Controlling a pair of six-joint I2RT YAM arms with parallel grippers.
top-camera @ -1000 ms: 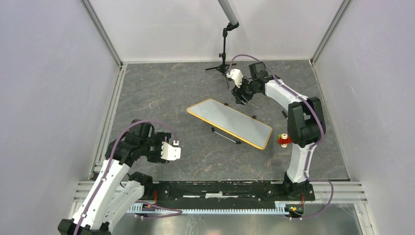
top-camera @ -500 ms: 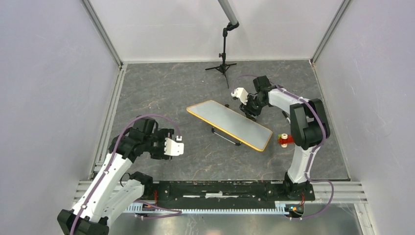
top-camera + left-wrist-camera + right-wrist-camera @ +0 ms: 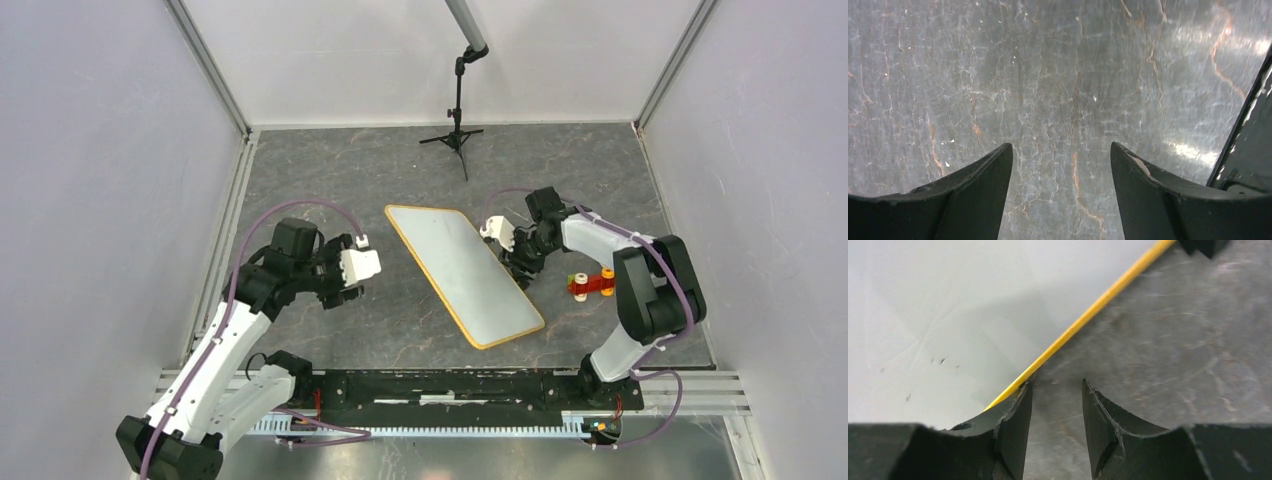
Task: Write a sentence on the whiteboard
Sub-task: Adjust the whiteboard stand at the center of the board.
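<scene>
Whiteboard (image 3: 465, 275): surface blank, sentence not yet written, all writing outstanding. Left gripper (image 3: 1060, 150): fingers spread, nothing held. Right gripper (image 3: 1055, 385): fingers narrowly parted at board rim, empty.

No writing could be read anywhere; the whiteboard (image 3: 465, 275) bore only a few dark specks (image 3: 942, 360) (not letters).

Specks (image 3: 942, 360) on the whiteboard (image 3: 948, 290) are unreadably small
</scene>
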